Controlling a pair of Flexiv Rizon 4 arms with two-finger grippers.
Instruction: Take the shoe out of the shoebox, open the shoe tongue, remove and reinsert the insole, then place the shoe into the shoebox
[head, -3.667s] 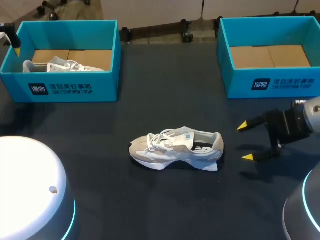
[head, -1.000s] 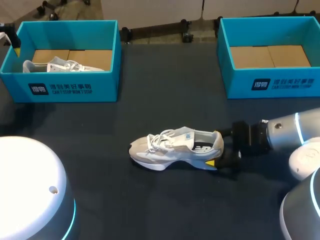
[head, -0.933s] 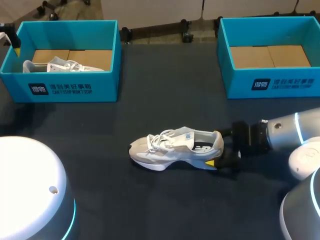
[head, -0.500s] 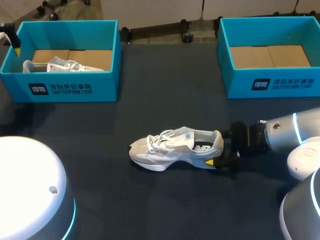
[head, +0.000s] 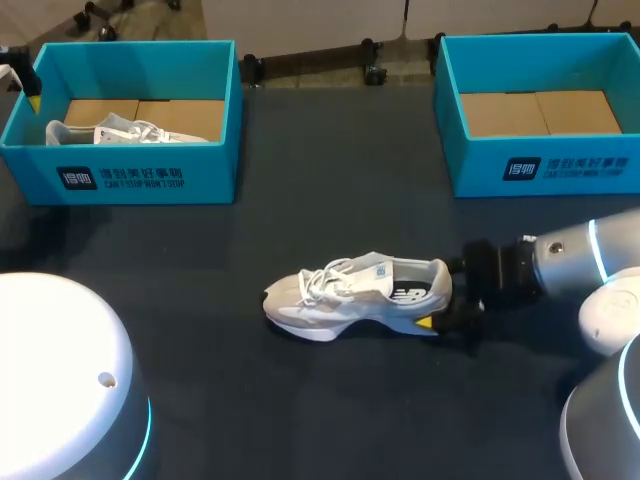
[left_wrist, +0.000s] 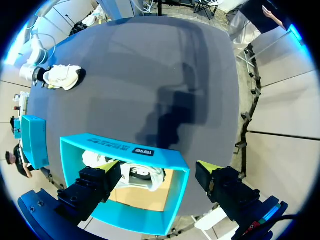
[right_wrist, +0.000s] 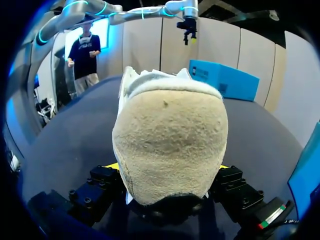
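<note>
Shoe (head: 355, 298) upright on the table (head: 330, 200); your right tool (head: 441, 298) clamps its heel from both sides. Your left tool (left_wrist: 159, 166) hangs spread wide over the left shoebox (left_wrist: 107, 145).

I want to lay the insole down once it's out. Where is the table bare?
Bare: the tabletop between the left shoebox and the right shoebox, and the stretch from the left shoebox down to the shoe. The right shoebox is empty too. Crowded: its heel, clamped by the right gripper; the left shoebox holds a second shoe.
</note>
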